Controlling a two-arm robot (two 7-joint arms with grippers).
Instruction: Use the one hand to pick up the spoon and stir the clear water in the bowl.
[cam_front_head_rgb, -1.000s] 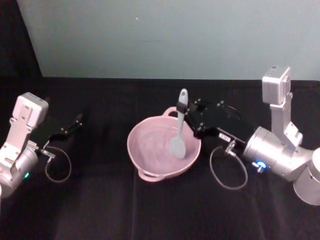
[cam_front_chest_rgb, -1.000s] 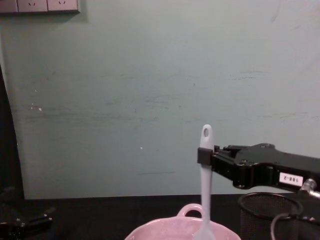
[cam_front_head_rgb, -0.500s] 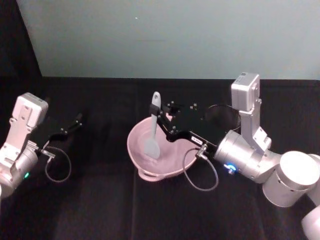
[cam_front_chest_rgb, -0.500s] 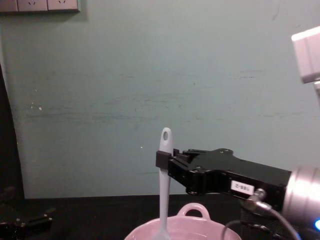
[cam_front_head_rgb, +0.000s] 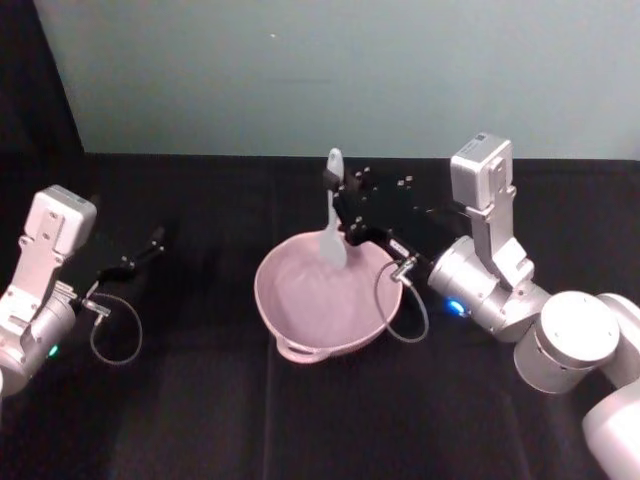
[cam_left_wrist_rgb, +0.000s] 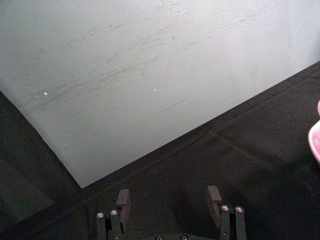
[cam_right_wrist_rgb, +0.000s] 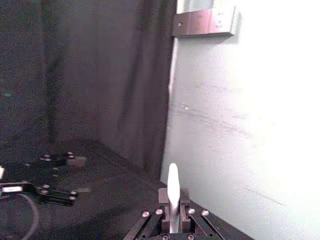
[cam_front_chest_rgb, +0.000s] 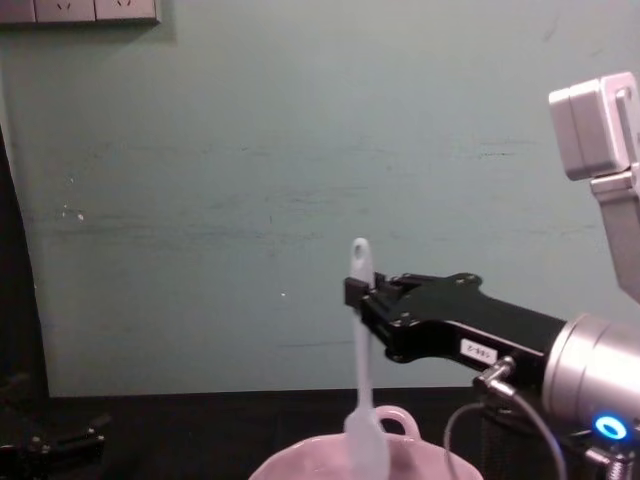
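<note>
**Head view:** The spoon (cam_front_head_rgb: 331, 225) is clamped near its handle top by the right gripper (cam_front_head_rgb: 334, 186). It has been carried from the left side of the bowl (cam_front_head_rgb: 275, 312) to its far rim. The left gripper (cam_front_head_rgb: 140, 255) is parked at the table's left.

**Left wrist view:** Its fingers (cam_left_wrist_rgb: 122, 200) are spread and empty.

**Right wrist view:** The handle is pinched fast.

**Chest view:** The paddle has been raised to rim level. The stirring stroke is judged shallow.

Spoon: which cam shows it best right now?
Chest view: the spoon hangs upright, full length side-on, the right hand clamped near its hole end. Head view shows it foreshortened, paddle over the far side of the bowl. Right wrist view catches the handle tip between the fingers.
</note>
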